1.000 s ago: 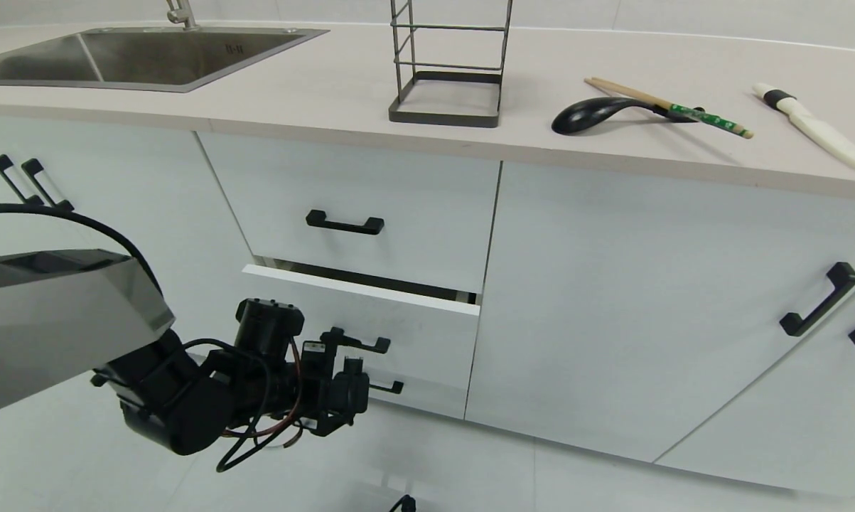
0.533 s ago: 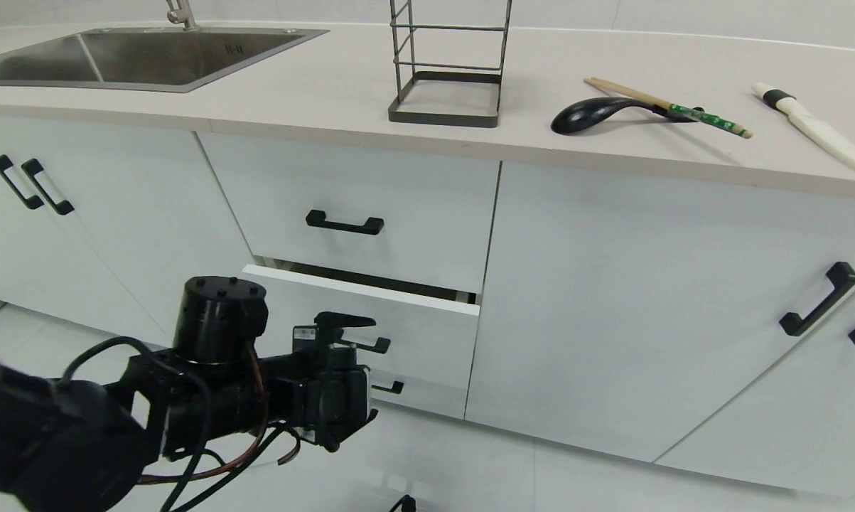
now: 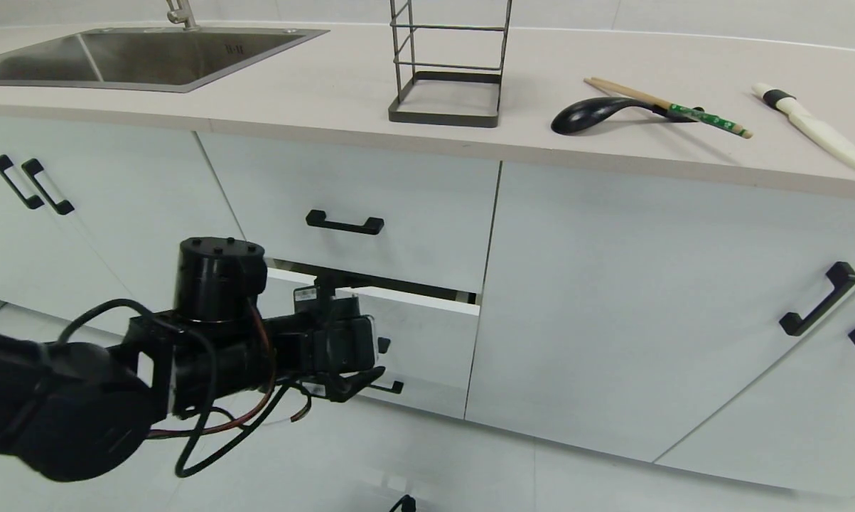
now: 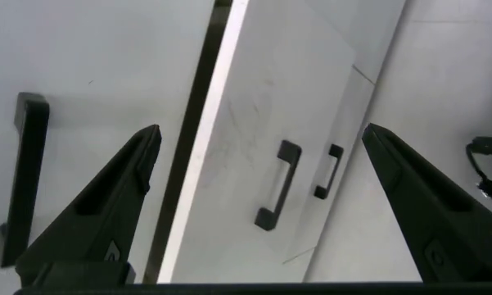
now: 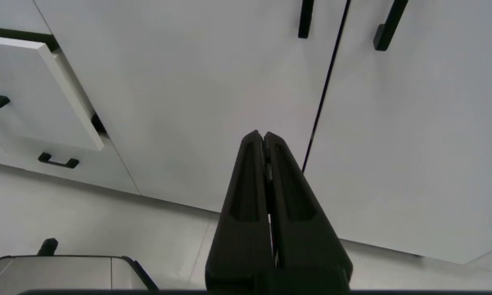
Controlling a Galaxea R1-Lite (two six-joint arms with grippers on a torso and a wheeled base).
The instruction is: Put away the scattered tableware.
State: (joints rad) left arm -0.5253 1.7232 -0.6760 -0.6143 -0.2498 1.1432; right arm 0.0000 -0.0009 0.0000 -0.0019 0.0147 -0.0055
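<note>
**Left gripper open at the ajar drawer; tableware lay on the counter**

The pale counter [image 3: 313, 92] ran across the top of the head view, above a row of white cabinet doors [image 3: 640, 299] with black handles. A steel sink [image 3: 143, 53] was sunk into the counter's far left corner. Below the counter's middle stretch sat three stacked drawers. The upper drawer [image 3: 356, 192] was closed. The middle drawer [image 3: 420, 341] stood ajar, with a dark gap along its top edge.

The left gripper [image 3: 362, 334] hung in front of that ajar drawer, level with its front panel. In the left wrist view its two black fingers [image 4: 106, 205] were spread wide. The drawer's handle [image 4: 278, 184] showed between them, clear of both.

A dark wire rack [image 3: 447, 71] stood upright on the middle of the counter, set back from the front edge.

The right gripper [image 5: 264, 143] pointed at the lower cabinet doors to the right of the ajar drawer. Its fingers were pressed together and held nothing.

All of the tableware was on the right part of the counter. The white utensil [image 3: 818, 131] with a black band lay nearest the right end, slanting toward the front edge. The chopsticks [image 3: 665, 107] lay as a pair between it and the rack, crossing over the handle of the black spoon [image 3: 590, 114]. The spoon's bowl pointed toward the rack.
</note>
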